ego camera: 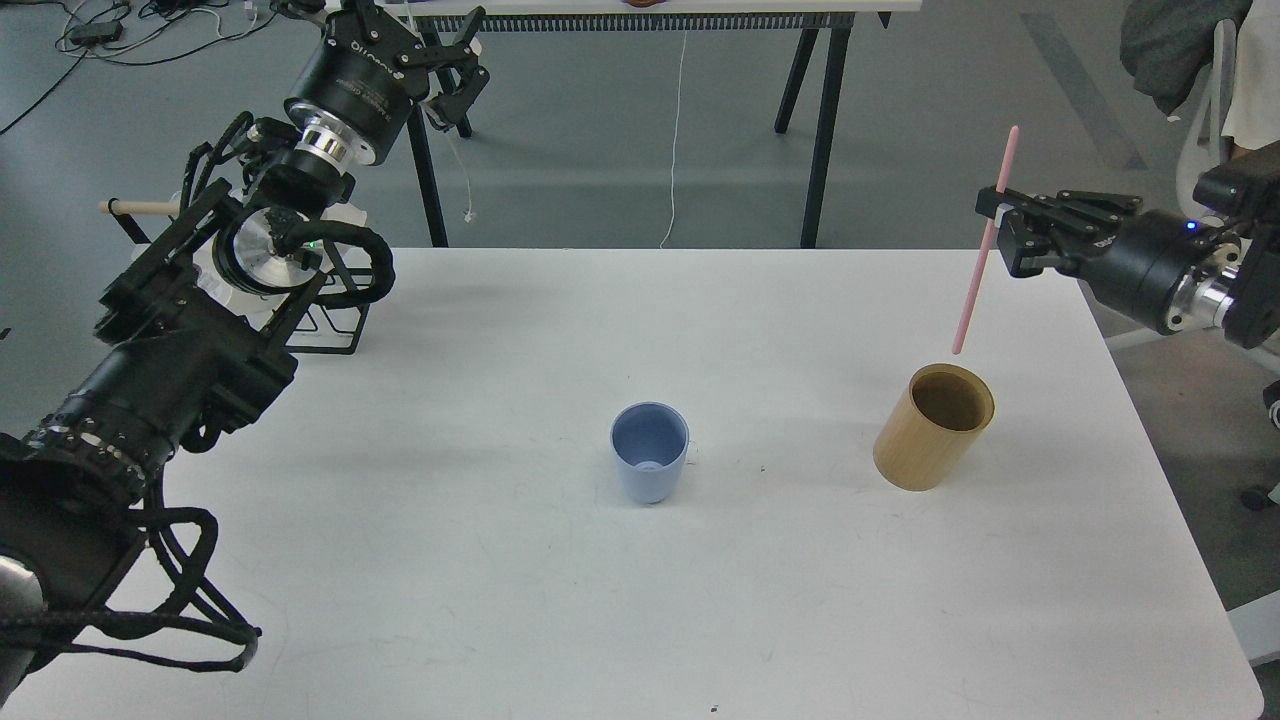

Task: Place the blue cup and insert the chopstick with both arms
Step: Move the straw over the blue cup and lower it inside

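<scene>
A: What surface and room does the head view show?

B: A white table (500, 600), matte and lightly scuffed, on a grey floor. Behind it stands a second table on black trestle legs (825, 130), with a white cord (678, 140) hanging from its edge and dark cables (110, 30) lying on the floor at upper left.

A: Where are the task objects?

B: The blue cup (649, 452) stands upright near the table's centre, mouth open. The pink chopstick (985, 240) hangs nearly upright in the air, its lower tip above the rim of the tan bamboo cylinder (935, 427), not touching it. Cup and cylinder are well apart.

A: And the claws?

B: The right gripper (995, 228) is clamped on the chopstick at about its upper third. The left gripper (460, 75) is raised beyond the table's far left corner, fingers apart and holding nothing.

A: What is hidden or unclear?

B: The left arm covers most of a black wire rack (335, 325); only its base and one end of a wooden rod (140, 208) show. A chair with dark cloth (1180, 50) is cut off at upper right.

A: Any legible writing?

B: White lettering on the left wrist housing (355, 75) is too small to read.
</scene>
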Robot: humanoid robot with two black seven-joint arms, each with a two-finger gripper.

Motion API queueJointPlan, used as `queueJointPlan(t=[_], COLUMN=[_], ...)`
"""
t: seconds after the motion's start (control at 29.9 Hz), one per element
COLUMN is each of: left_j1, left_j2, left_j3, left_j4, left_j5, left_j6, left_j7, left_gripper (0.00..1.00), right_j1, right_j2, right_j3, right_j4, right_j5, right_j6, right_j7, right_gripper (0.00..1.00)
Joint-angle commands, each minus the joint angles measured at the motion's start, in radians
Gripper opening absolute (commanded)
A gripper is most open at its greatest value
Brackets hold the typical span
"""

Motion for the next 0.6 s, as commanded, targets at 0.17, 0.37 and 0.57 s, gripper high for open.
queueJointPlan(t=[0.17, 0.37, 0.57], left_j1=[-0.008, -0.009, -0.009], left_j2=[0.001, 0.001, 0.006], left_j3=[0.003, -0.003, -0.005], left_j4=[0.000, -0.002, -0.002], left_j5=[0.000, 0.000, 0.000], left_j6=[0.004, 0.004, 0.001], left_j7=[0.002, 0.000, 0.000], left_gripper=[1.00, 1.00, 1.00], right_j1=[0.036, 0.040, 0.047], right_j2=[0.234, 0.424, 0.519], right_j3=[-0.098, -0.152, -0.157], right_j4=[0.064, 0.009, -0.092], right_j5=[0.065, 0.062, 0.059], right_j6=[0.046, 0.046, 0.046], right_j7=[-0.021, -0.020, -0.018], right_gripper=[0.01, 0.01, 0.01])
